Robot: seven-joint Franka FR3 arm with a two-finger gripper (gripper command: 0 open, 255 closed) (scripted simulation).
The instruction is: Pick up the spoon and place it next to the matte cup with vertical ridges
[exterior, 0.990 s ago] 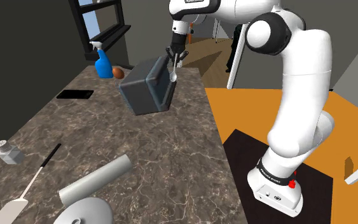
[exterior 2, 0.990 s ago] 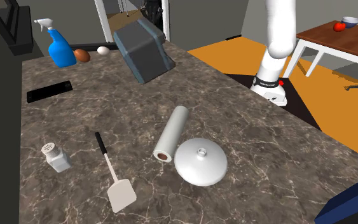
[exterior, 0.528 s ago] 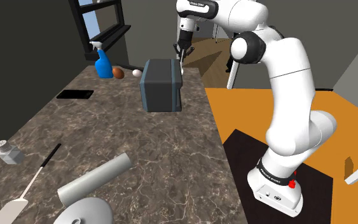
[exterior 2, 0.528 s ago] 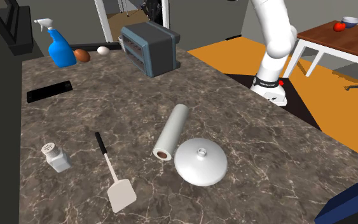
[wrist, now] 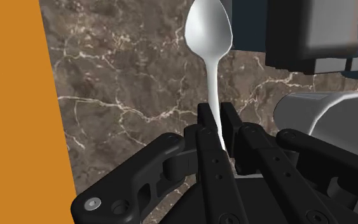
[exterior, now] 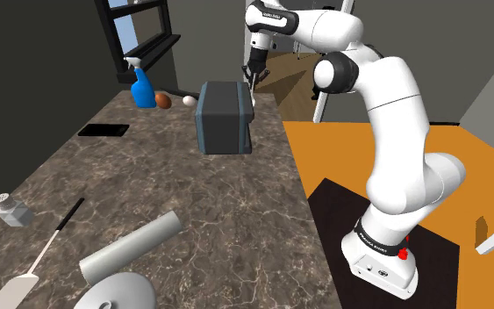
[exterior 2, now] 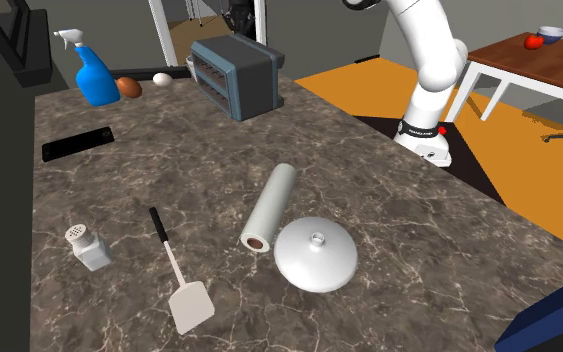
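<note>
The tool (wrist: 217,116) is clamped tight on the handle of a white spoon (wrist: 209,32), with the fingers nearly meeting around it. The spoon's bowl sticks out past the fingertips over the marbled counter (wrist: 120,83), just beside the dark toaster (exterior: 225,117). In the shoulder view the tool hangs close behind the toaster's far corner. A grey cup (wrist: 327,121) sits near the toaster, next to the tool and not touching the spoon.
</note>
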